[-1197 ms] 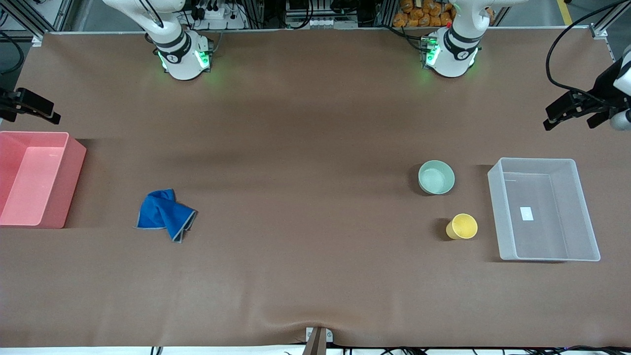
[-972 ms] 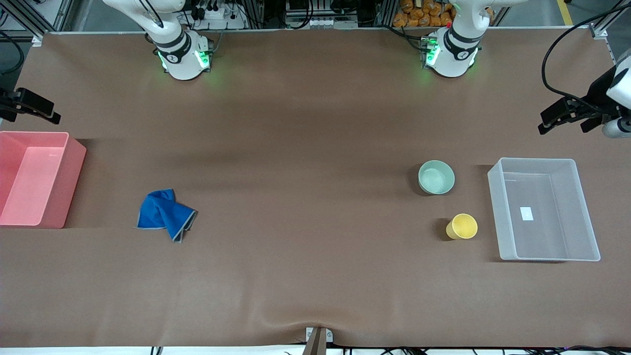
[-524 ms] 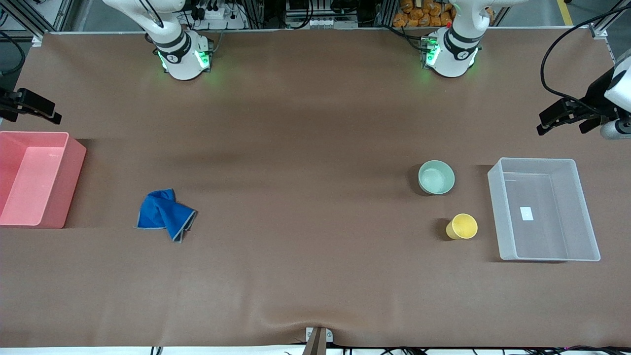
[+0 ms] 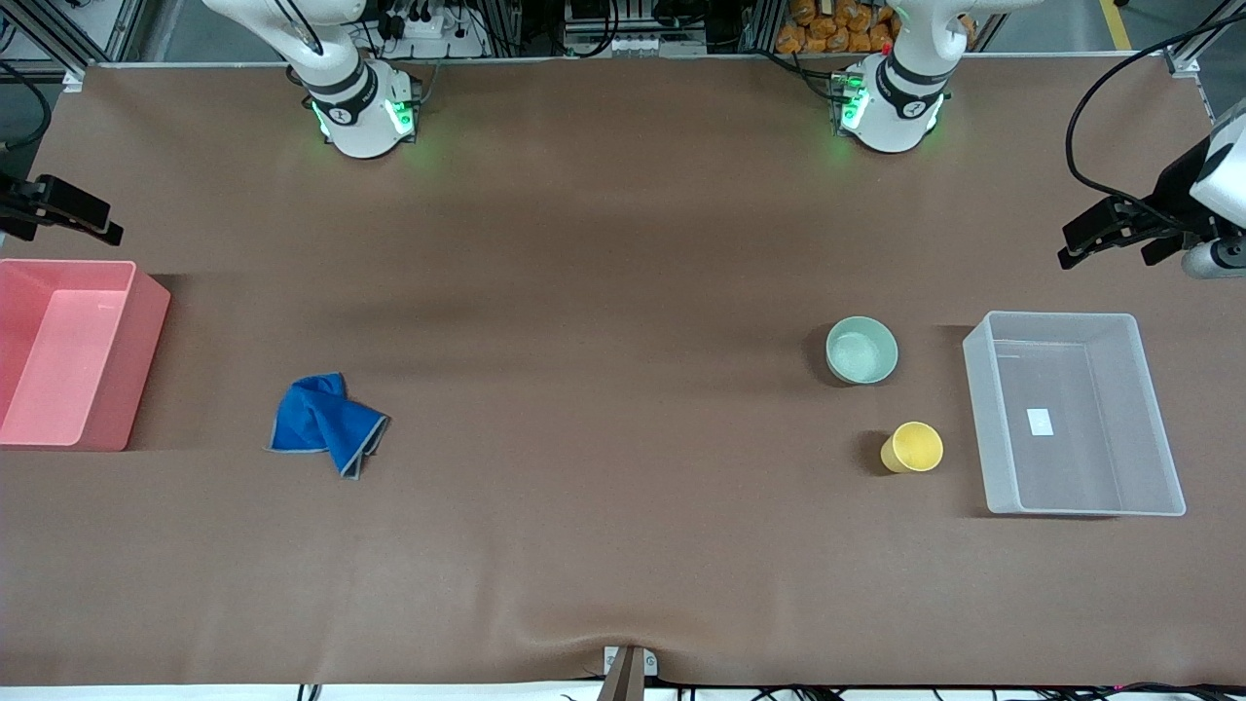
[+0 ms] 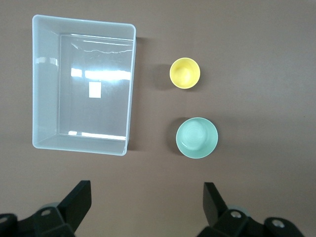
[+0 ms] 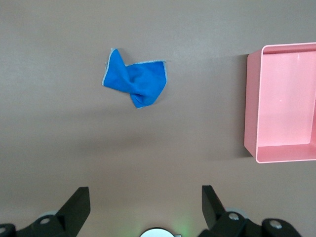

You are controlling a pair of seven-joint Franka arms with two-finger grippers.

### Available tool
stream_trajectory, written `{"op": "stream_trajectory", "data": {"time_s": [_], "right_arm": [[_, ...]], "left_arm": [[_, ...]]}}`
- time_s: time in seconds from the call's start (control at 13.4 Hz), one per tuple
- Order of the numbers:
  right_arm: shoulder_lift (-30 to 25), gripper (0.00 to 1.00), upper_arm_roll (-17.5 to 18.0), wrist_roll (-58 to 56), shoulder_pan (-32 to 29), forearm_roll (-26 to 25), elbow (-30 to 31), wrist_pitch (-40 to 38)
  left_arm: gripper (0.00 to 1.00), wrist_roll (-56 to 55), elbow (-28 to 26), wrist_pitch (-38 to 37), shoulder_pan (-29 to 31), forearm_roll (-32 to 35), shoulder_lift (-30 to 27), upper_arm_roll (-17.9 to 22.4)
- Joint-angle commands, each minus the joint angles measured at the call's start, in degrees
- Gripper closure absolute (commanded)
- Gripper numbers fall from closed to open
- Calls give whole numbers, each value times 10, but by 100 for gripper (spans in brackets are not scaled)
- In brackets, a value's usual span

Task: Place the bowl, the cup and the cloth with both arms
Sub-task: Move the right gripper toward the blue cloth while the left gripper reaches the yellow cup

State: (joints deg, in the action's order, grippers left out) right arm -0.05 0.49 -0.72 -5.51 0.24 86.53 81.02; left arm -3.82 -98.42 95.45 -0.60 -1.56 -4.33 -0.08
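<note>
The mint-green bowl and the yellow cup stand upright beside the clear bin, the cup nearer to the front camera. The blue cloth lies crumpled toward the right arm's end of the table. My left gripper is open and empty, high over bare table at the left arm's end, next to the clear bin. My right gripper is open and empty, high over the table's edge next to the pink bin.
An empty clear plastic bin stands at the left arm's end. An empty pink bin stands at the right arm's end. A wide stretch of brown table lies between the cloth and the bowl.
My left gripper has barely moved. The right gripper, bowl, cup and cloth have not visibly moved.
</note>
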Motion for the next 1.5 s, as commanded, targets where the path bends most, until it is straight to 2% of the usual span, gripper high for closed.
{"op": "stream_trajectory", "data": {"time_s": [0.0,0.3,0.45,0.82,0.9,1.2,1.42], "right_arm": [[-6,0,7,2,-13,2,7,-5],[-6,0,6,4,-13,3,7,-12],[-6,0,7,4,-15,3,11,-15],[-2,0,7,5,-15,5,37,-9],[3,0,7,6,-15,5,46,-5],[79,0,7,10,-9,6,44,19],[137,0,7,9,-3,31,43,55]], "left_arm": [[0,4,5,-7,-3,-11,2,2],[0,-1,7,1,-7,-11,15,1],[0,-2,14,26,-8,-12,46,1],[0,-2,97,49,-7,-23,185,2],[0,-1,110,76,-5,-23,212,2],[0,1,114,167,-9,-19,281,2],[0,-3,114,211,-17,-18,322,2]]}}
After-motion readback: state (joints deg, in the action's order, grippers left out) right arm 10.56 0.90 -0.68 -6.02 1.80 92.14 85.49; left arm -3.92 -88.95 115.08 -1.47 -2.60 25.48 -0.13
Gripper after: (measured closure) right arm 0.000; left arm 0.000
